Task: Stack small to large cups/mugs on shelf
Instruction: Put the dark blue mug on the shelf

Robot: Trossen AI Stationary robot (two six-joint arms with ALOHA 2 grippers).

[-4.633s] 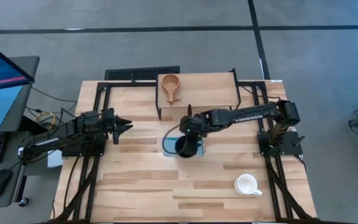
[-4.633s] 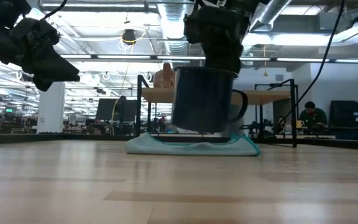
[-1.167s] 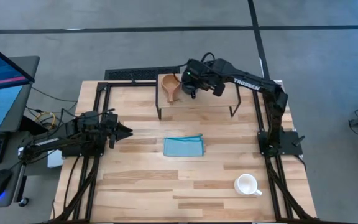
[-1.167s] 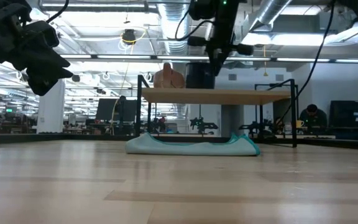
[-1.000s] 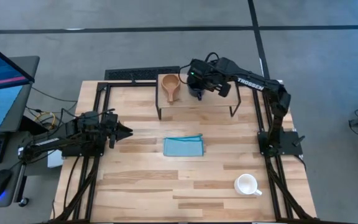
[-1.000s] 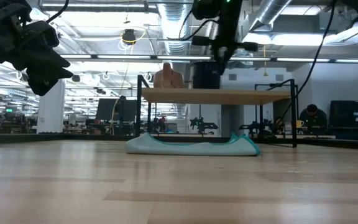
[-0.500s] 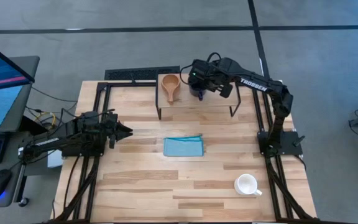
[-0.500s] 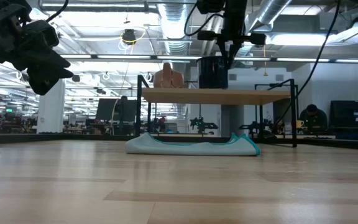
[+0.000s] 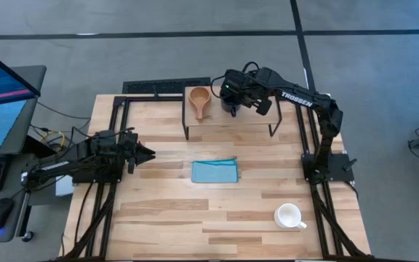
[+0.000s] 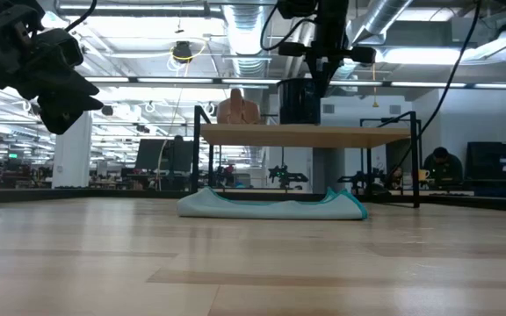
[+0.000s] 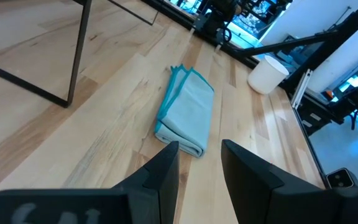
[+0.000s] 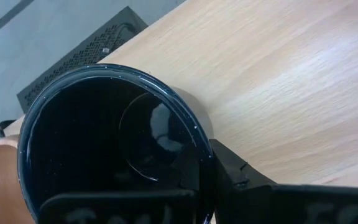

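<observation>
The dark navy mug [image 10: 299, 102] stands upright with its base on the shelf [image 9: 252, 124], next to the tan wooden cup [image 9: 199, 100], which also sits on the board. My right gripper [image 12: 209, 182] is above the mug, shut on its rim. The white mug [image 9: 289, 215] stands on the tabletop near the right front corner. My left gripper [image 11: 199, 167] hovers open above the table's left side, touching nothing. My right gripper pinches the navy mug's wall at the rim [image 12: 205, 155], one finger inside the mug and one finger [image 12: 232, 177] outside. It comes from above, pointing down. The mug stands upright with its bottom [image 10: 299, 121] on the shelf board.
A folded blue cloth [image 9: 214, 172] lies on the table in front of the shelf. The shelf's thin black legs [image 11: 76, 59] stand on the tabletop. A black box [image 9: 166, 87] lies behind the table's far edge. Bare shelf board [image 12: 291, 93] stretches beside the mug.
My right gripper carried the navy mug from over the blue cloth up onto the shelf, next to the wooden cup, and then kept still with the mug standing on the board. It has stayed shut on the mug.
</observation>
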